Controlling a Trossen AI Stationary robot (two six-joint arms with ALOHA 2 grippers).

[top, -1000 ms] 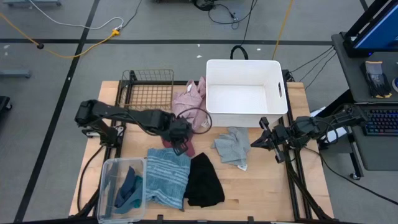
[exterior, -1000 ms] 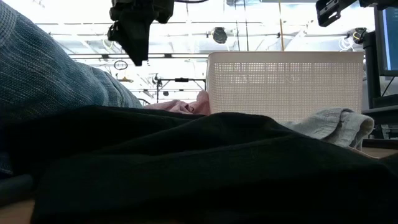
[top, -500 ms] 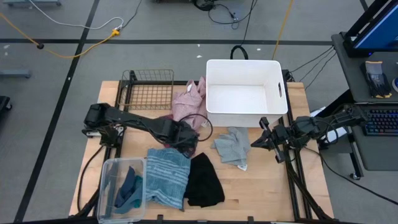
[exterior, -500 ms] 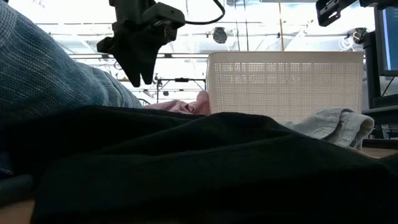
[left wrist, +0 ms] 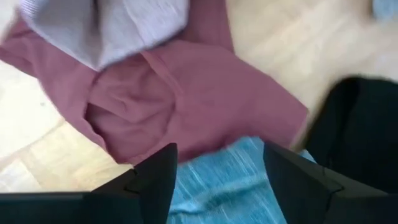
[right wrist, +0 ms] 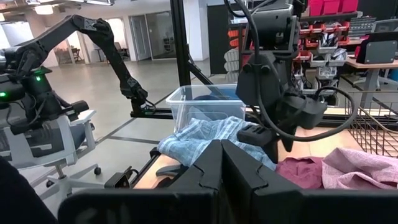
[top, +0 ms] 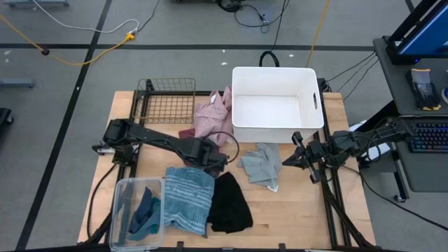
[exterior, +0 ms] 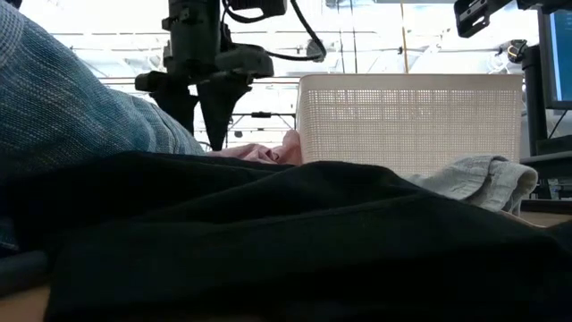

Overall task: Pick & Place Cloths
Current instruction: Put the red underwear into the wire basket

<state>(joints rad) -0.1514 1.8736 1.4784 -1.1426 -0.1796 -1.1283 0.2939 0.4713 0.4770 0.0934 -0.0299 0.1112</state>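
Observation:
My left gripper (top: 212,159) (exterior: 199,134) points down, open, just above the maroon cloth (left wrist: 205,106), touching nothing. In the left wrist view its fingers stand over where the maroon cloth meets the blue-striped cloth (left wrist: 233,186) (top: 187,198). The pink cloth (top: 210,114) lies partly on the maroon one. The black cloth (top: 229,204) and the grey cloth (top: 262,166) lie flat on the table. Teal and navy cloths (top: 143,210) sit in a clear bin. My right gripper (top: 288,159) (right wrist: 221,148) waits shut at the table's right side.
A white plastic basket (top: 313,105) stands at the far right of the table and a wire basket (top: 168,101) at the far left. The clear bin (top: 120,192) sits at the near left corner. Bare wood shows near the right near corner (top: 301,217).
My left gripper has come down toward the maroon cloth. It has turned about, so that both fingers now point straight down. The cloths have stayed where they were.

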